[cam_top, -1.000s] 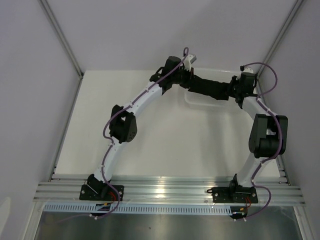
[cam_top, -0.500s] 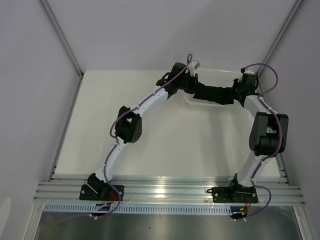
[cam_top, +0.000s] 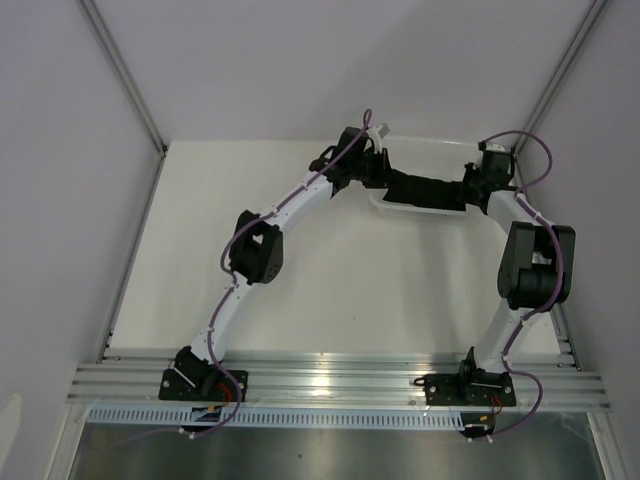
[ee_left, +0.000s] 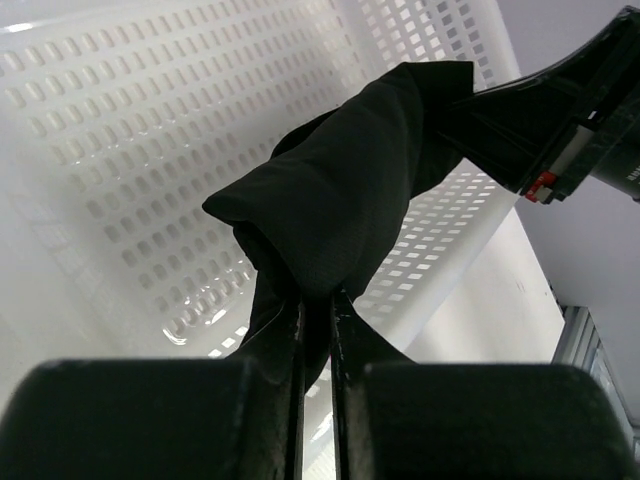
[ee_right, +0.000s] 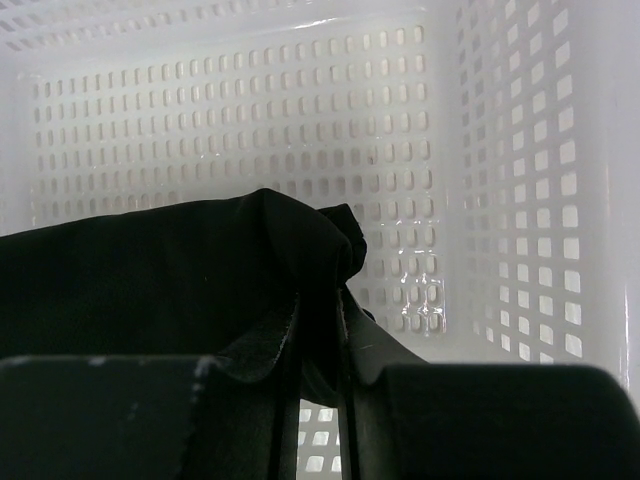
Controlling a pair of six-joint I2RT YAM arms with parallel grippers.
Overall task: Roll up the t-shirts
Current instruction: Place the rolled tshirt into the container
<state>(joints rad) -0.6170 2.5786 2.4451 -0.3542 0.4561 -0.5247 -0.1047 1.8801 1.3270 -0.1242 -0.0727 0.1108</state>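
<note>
The black t-shirt (cam_top: 428, 189) is a rolled bundle stretched between my two grippers over the white mesh basket (cam_top: 420, 150) at the back of the table. My left gripper (cam_top: 384, 172) is shut on its left end; the left wrist view shows the fabric (ee_left: 350, 190) pinched between the fingers above the basket floor. My right gripper (cam_top: 468, 184) is shut on its right end; in the right wrist view the fabric (ee_right: 150, 280) fills the lower left, inside the basket walls (ee_right: 500, 200).
The white table (cam_top: 340, 300) lies in front of the basket. Grey side walls and slanted frame posts stand at left and right. A metal rail (cam_top: 330, 385) carries the arm bases at the near edge.
Both grippers have moved down with the rolled t-shirt, and it now hangs lower, over the inside of the basket.
</note>
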